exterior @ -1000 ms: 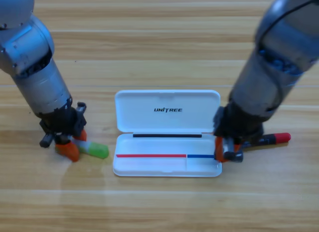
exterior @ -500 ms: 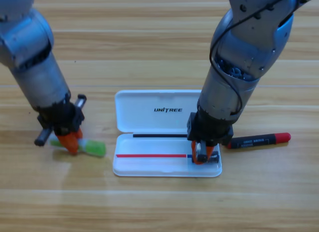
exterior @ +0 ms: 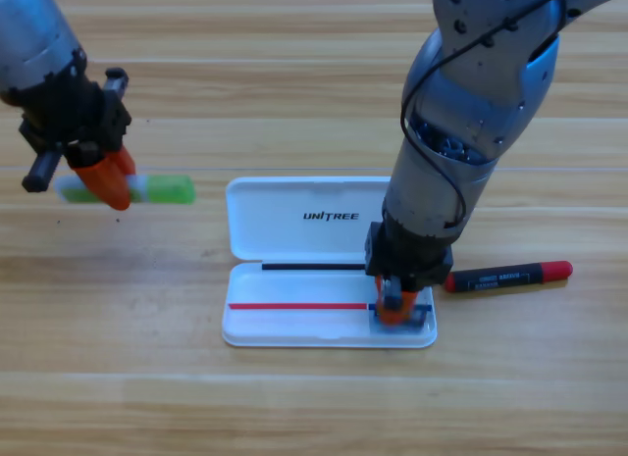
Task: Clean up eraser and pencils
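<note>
Up at the left: left gripper [exterior: 106, 181], orange jaws closed on a green and white pencil [exterior: 162, 189], held off the wooden table [exterior: 294, 397], well apart from the white case [exterior: 329, 221]; pencil's middle hidden behind the jaws, arm cut off at the corner. Over the case's lower right compartment: right gripper [exterior: 396, 307], pointing straight down, jaw gap hidden by its own body, so grip impossible to judge. Just right of the case, flat on the table: black pencil [exterior: 508, 277] with a red end, inner tip in view beside the right arm.
</note>
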You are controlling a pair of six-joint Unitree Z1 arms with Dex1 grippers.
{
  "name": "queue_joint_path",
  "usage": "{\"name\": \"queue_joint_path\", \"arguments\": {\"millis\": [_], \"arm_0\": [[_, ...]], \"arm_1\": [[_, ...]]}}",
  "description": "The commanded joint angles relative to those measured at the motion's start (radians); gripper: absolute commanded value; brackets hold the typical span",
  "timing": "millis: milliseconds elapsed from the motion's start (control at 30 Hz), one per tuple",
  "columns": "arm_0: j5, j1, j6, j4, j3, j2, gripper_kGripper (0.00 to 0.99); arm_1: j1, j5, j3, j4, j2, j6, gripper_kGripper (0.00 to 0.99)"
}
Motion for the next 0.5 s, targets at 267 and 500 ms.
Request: {"name": "queue_joint_path", "arguments": {"millis": [267, 500], "arm_0": [[-0.022, 0.021, -0.019, 0.016, 0.025, 0.005, 0.000], [-0.020, -0.030, -0.093, 0.036, -0.032, 0.005, 0.000]], "arm_1": [[0.018, -0.024, 0.087, 0.064, -0.173, 0.009, 0.861], [-0.051, -0.041, 0.228, 0.064, -0.305, -0.061, 0.862]]}}
